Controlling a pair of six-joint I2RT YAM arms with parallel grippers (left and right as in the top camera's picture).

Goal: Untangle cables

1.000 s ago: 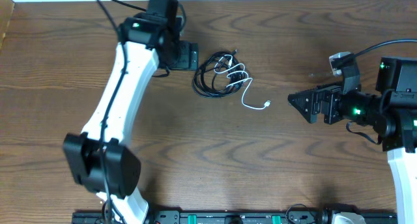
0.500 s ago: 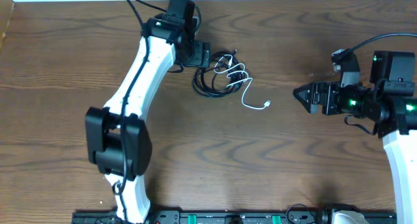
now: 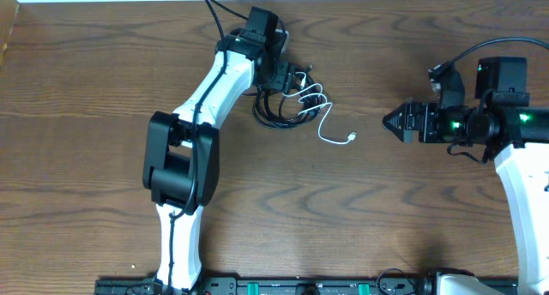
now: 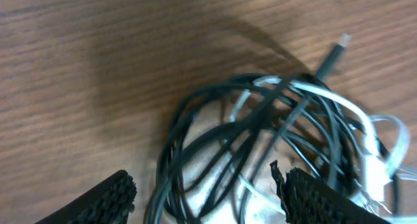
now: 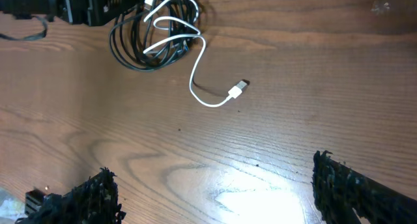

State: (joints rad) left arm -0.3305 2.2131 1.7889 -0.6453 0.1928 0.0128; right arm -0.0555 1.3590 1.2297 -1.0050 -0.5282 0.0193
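Note:
The black cable (image 3: 273, 109) lies coiled on the wooden table with the white cable (image 3: 319, 106) looped through it; the white cable's free end with its connector (image 3: 351, 139) trails to the right. My left gripper (image 3: 288, 76) is open and sits over the coil's upper left edge. In the left wrist view the black coil (image 4: 215, 133) and the white cable (image 4: 339, 103) lie between the open fingers (image 4: 205, 198). My right gripper (image 3: 396, 123) is open and empty, well right of the cables. The right wrist view shows the bundle (image 5: 153, 32) and the white connector (image 5: 239, 88) far ahead.
The wooden table (image 3: 86, 115) spans the view. A black rail (image 3: 292, 286) runs along the front edge. Thick black robot wiring (image 3: 214, 8) rises behind the left arm.
My left arm has swung right along the back of the table, bringing its gripper onto the coil. My right gripper has moved down.

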